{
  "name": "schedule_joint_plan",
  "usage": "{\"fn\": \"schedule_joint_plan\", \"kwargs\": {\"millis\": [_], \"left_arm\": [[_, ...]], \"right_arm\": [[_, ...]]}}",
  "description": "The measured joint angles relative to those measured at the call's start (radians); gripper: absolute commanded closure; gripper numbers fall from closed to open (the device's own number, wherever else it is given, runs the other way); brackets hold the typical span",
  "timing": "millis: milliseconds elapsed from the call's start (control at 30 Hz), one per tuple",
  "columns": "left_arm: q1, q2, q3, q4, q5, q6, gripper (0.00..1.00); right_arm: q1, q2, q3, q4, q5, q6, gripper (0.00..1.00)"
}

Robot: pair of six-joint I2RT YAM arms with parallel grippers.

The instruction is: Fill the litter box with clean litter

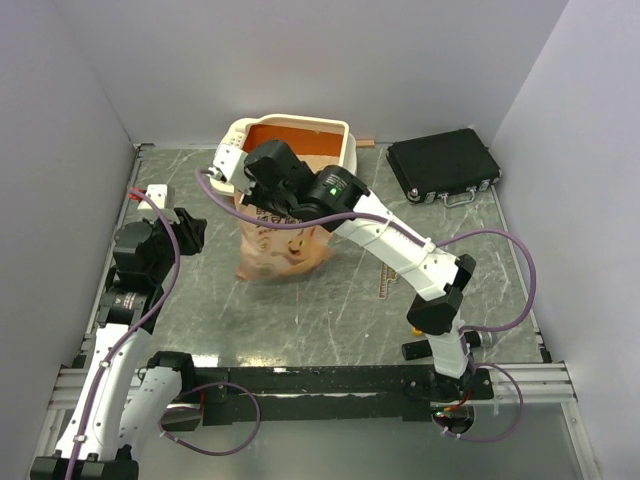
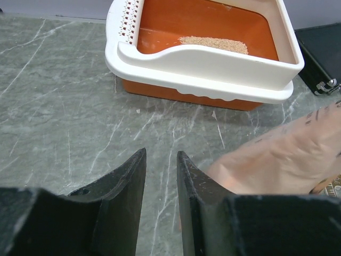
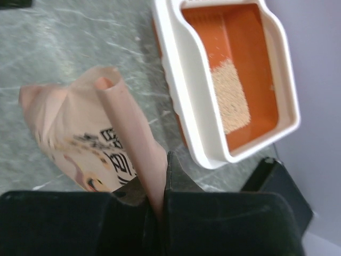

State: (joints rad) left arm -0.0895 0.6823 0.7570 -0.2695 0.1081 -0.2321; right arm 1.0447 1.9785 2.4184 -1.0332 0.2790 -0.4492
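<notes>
The litter box point(image 1: 344, 133), orange with a wide cream rim point(image 2: 213, 85), stands at the back middle of the table. A small patch of beige clean litter point(image 3: 230, 96) lies on its floor, also seen in the left wrist view point(image 2: 216, 44). A crumpled tan paper bag point(image 1: 285, 252) with dark print hangs in the air in front of the box. My right gripper point(image 3: 162, 160) is shut on a folded edge of the bag point(image 3: 80, 128). My left gripper point(image 2: 161, 154) hovers over the table left of the bag point(image 2: 282, 160), jaws apart with nothing between them.
A black flat case point(image 1: 443, 165) point(image 3: 277, 181) lies at the back right, its corner near the box. A small white block point(image 1: 155, 192) sits on my left arm's wrist. White walls enclose the table on three sides. The right arm stretches diagonally across the middle.
</notes>
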Motion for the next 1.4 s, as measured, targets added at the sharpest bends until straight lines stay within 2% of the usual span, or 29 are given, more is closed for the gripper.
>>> {"fn": "schedule_joint_plan", "kwargs": {"millis": [233,400,500,567,600,667,700,800,933,1267,1400], "left_arm": [[0.000,0.002,0.000,-0.002,0.000,0.000,0.66],[-0.001,0.005,0.000,-0.003,0.001,0.000,0.66],[-0.002,0.010,0.000,-0.006,0.003,-0.001,0.66],[-0.003,0.011,0.000,-0.006,0.004,-0.001,0.66],[-0.005,0.014,0.000,-0.006,0.003,0.000,0.66],[-0.009,0.017,0.000,-0.007,0.002,0.000,0.66],[-0.013,0.018,0.000,-0.008,0.001,0.000,0.66],[-0.019,0.018,0.000,-0.009,0.000,0.000,0.66],[-0.023,0.022,0.000,-0.009,0.001,0.000,0.66],[-0.023,0.038,0.000,-0.011,0.030,-0.010,0.66],[-0.023,0.054,0.000,-0.005,0.092,-0.022,0.63]], "right_arm": [[0.006,-0.001,-0.014,0.006,0.115,-0.016,1.00],[0.003,-0.039,-0.234,0.097,0.100,0.096,1.00],[-0.003,0.010,-0.313,0.143,0.036,0.206,1.00],[-0.009,0.055,-0.300,0.182,0.012,0.267,0.84],[-0.013,0.078,-0.279,0.197,0.002,0.299,0.59],[-0.024,0.107,-0.253,0.229,-0.030,0.362,0.36],[-0.033,0.109,-0.251,0.248,-0.052,0.385,0.28],[-0.057,0.088,-0.269,0.303,-0.088,0.425,0.22],[-0.105,-0.038,-0.419,0.375,-0.144,0.446,0.19],[-0.346,-0.630,-0.927,0.512,-0.204,0.452,0.17],[-0.450,-0.718,-1.057,0.566,-0.268,0.423,0.14]]}}
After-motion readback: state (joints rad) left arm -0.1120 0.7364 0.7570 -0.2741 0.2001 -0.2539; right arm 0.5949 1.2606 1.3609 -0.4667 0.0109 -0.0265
